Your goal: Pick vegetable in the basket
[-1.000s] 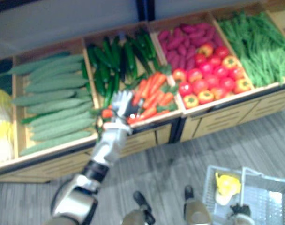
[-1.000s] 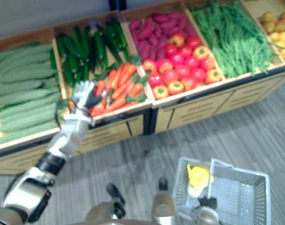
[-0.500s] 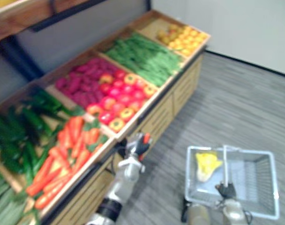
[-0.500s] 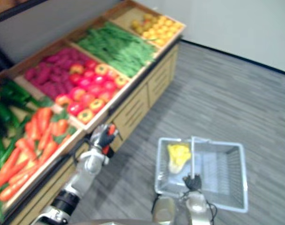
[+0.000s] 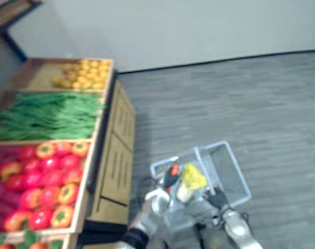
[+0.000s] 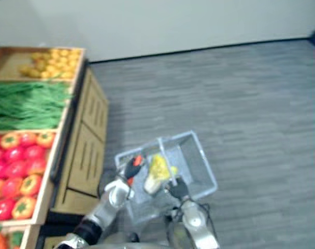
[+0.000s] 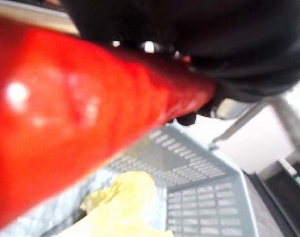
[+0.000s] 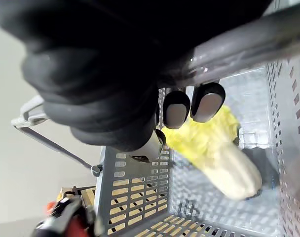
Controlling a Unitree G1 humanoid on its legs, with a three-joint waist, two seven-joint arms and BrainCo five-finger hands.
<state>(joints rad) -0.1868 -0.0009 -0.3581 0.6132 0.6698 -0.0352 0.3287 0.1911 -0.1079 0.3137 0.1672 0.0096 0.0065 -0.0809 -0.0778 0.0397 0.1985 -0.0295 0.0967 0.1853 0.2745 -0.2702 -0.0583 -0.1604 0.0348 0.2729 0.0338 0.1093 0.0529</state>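
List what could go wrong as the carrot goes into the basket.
The carrot sits in the left hand near the basket rim; released early, it may fall on the floor. It could land on the cabbage and bruise it. The right hand alone grips the handle, so the basket might tilt.

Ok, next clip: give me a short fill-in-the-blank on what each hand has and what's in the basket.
1. The left hand is curled round a ___.
2. The right hand grips the ___ of the basket.
3. The cabbage lying inside the basket has ___ leaves.

Missing words: carrot; handle; yellow.
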